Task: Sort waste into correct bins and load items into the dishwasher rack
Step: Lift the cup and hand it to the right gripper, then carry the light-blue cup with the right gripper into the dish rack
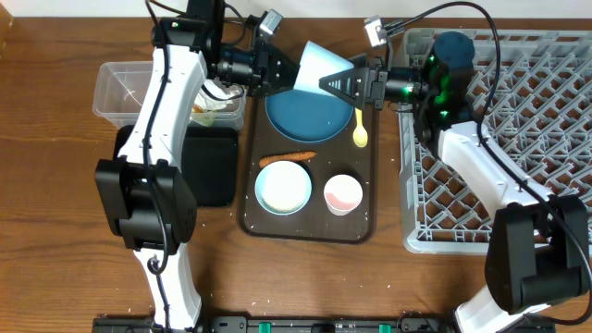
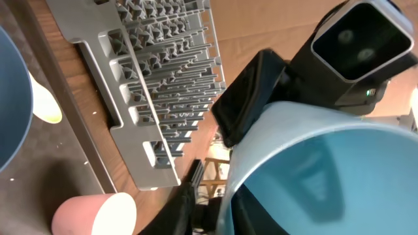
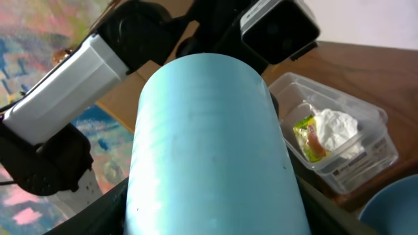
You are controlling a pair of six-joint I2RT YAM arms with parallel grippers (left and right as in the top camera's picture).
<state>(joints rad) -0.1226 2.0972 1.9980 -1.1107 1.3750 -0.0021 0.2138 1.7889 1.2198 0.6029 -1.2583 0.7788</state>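
The light blue cup [image 1: 319, 63] is hanging over the plate [image 1: 301, 116] between left tool [image 1: 277, 67] and right tool [image 1: 344, 83]; which is gripping, I cannot tell. The paper [image 1: 215, 109] is sitting in the tub [image 1: 116, 79], but bowl [image 1: 283, 188], pink cup [image 1: 343, 193], spoon [image 1: 360, 129] and carrot stick [image 1: 287, 159] are waiting outside the rack [image 1: 518, 139].

1. Light blue cup [image 1: 319, 67]: up off the surface, on its side, mouth twd the tub side (inside plain blue), over far edge of dark blue plate [image 1: 301, 116].
2. Plate: lying flat; yellow spoon [image 1: 360, 129] just R of it, bowl end nearest.
3. Orange stick [image 1: 287, 158]: lying btw plate and pale bowl [image 1: 283, 188]. Bowl upright; pink cup [image 1: 343, 193] upright just R.
4. Crumpled white paper [image 3: 333, 130] w/ green-orange wrapper: inside clear tub [image 1: 120, 83], far L; black tray [image 1: 215, 166] just in front.
5. Grey rack [image 1: 518, 139]: flat, far R.
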